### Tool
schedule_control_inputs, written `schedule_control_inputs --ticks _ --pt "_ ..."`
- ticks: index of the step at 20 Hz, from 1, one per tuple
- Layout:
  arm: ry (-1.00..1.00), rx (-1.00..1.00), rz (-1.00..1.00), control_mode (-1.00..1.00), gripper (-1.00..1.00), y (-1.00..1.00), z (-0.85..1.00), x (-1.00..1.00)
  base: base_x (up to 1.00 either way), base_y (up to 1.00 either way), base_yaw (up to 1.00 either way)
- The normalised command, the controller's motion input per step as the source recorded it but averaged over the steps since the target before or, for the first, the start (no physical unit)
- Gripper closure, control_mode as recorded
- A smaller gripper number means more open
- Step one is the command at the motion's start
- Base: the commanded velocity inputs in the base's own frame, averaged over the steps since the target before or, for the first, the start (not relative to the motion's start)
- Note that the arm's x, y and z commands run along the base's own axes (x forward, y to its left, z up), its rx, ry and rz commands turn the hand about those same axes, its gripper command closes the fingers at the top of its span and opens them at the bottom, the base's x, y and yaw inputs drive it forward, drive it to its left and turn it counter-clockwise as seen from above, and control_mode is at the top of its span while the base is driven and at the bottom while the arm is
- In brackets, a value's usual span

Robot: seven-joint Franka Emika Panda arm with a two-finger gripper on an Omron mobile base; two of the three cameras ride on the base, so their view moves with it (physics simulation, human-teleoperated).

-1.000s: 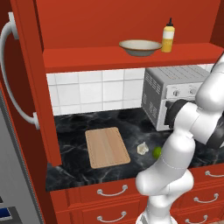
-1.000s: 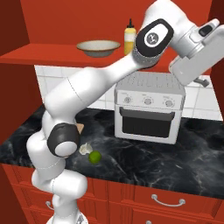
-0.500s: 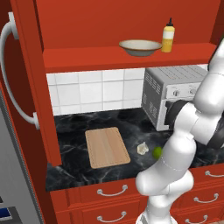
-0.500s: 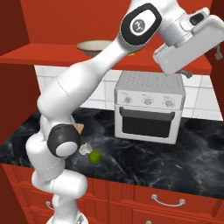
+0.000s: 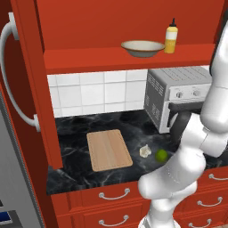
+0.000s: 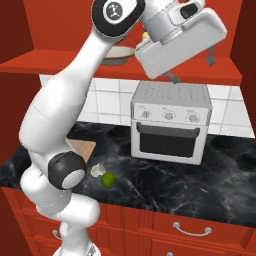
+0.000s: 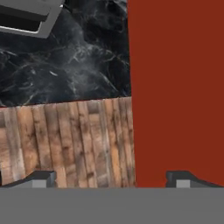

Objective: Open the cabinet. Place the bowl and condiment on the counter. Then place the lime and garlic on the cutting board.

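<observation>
The cabinet [image 5: 31, 67] stands open, its left door swung out with its curved silver handle. On its shelf sit the cream bowl [image 5: 142, 48] and the yellow condiment [image 5: 171, 39] bottle beside it. My gripper [image 6: 192, 67] hangs open and empty high over the toaster oven, right of the shelf items and touching nothing. My arm partly hides the bowl [image 6: 117, 54] in the right base view. On the black counter [image 5: 80, 129] lies the cutting board [image 5: 109, 149], bare. Just right of it, the garlic [image 5: 144, 151] and the lime [image 5: 161, 155] rest side by side on the counter. Open fingertips [image 7: 41, 179] frame a red cabinet panel [image 7: 175, 87].
A silver toaster oven [image 6: 170, 122] stands on the counter at the back right. Red drawers [image 5: 111, 200] run under the worktop. White tiles [image 5: 98, 91] back the counter. Wood floor [image 7: 65, 140] shows below the counter edge in the hand view.
The hand has swung left and slightly up across the right base view, from the right edge to above the toaster oven. The jaws stayed open. Nothing on the shelf or counter moved.
</observation>
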Motion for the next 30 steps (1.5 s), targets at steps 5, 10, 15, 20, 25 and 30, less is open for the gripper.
schedule_control_inputs --ticks 5,10,15,20,25,30 --pt "-0.06 0.00 0.13 -1.00 -1.00 0.57 -0.54 -0.67 0.00 0.00 0.00" --pt "-0.08 -0.01 0.13 -1.00 -1.00 0.69 -0.80 -0.69 0.00 0.00 0.00" --pt "-0.07 0.00 0.08 -1.00 -1.00 0.54 -0.64 -0.16 0.00 0.00 0.00" --pt "-0.10 0.07 0.00 -1.00 -1.00 0.21 0.00 0.35 0.00 0.00 0.00" --pt "-0.08 0.12 -0.03 -1.00 -1.00 0.16 0.19 0.38 0.00 0.00 0.00" --pt "-0.08 0.21 -0.04 -1.00 -1.00 0.19 0.25 0.32 0.00 0.00 0.00"
